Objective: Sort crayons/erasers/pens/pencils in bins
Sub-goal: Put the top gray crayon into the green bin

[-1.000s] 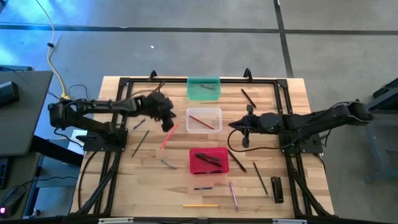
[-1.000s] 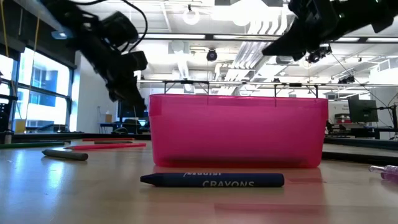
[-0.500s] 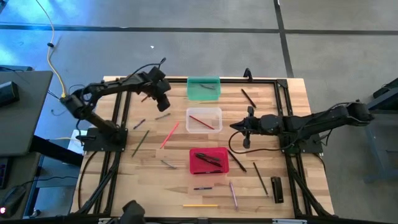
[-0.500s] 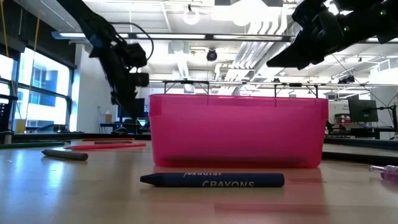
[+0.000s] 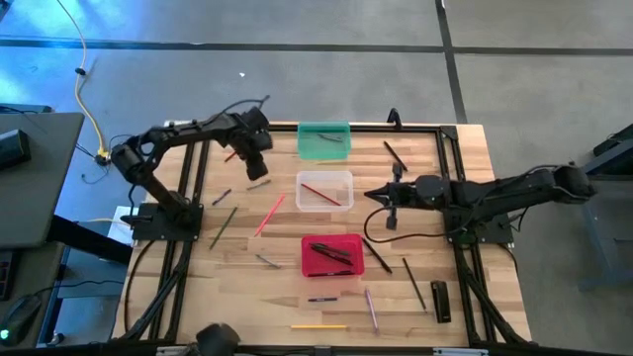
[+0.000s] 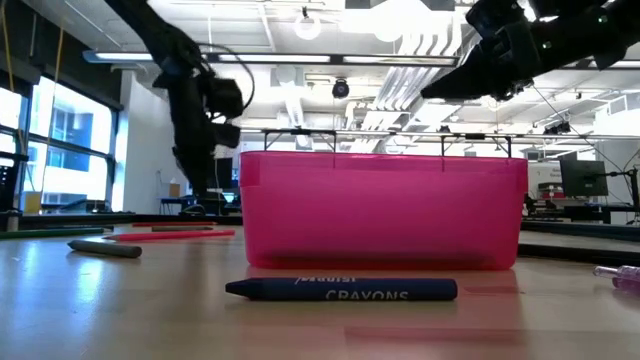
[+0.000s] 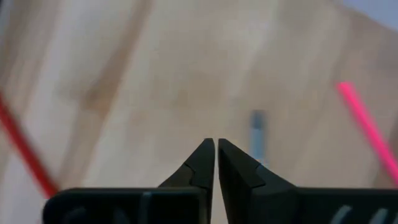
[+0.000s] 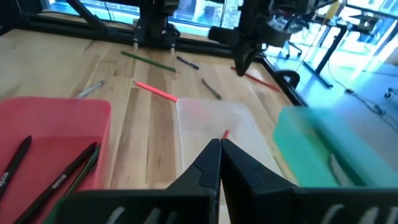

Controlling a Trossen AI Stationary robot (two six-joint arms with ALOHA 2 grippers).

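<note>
Grippers pressed together and empty above the table (image 5: 198,267).
Left gripper (image 5: 256,168) hangs with fingertips nearly touching, holding nothing; a short grey stick (image 5: 259,183) lies just beneath it, the teal bin (image 5: 323,140) beside it. Right gripper (image 5: 389,220) hovers with fingers together, just beside the clear bin (image 5: 324,190), which holds a red pencil (image 5: 320,192); the red bin (image 5: 331,256) nearby holds dark pens (image 8: 62,176).

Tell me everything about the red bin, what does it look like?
The red bin is a small rectangular tub of see-through reddish-pink plastic, open on top, standing upright on the wooden table. It is the nearest of three bins in a row. Dark pens lie slanted inside. A blue crayon lies just in front of it. No gripper touches it.
</note>
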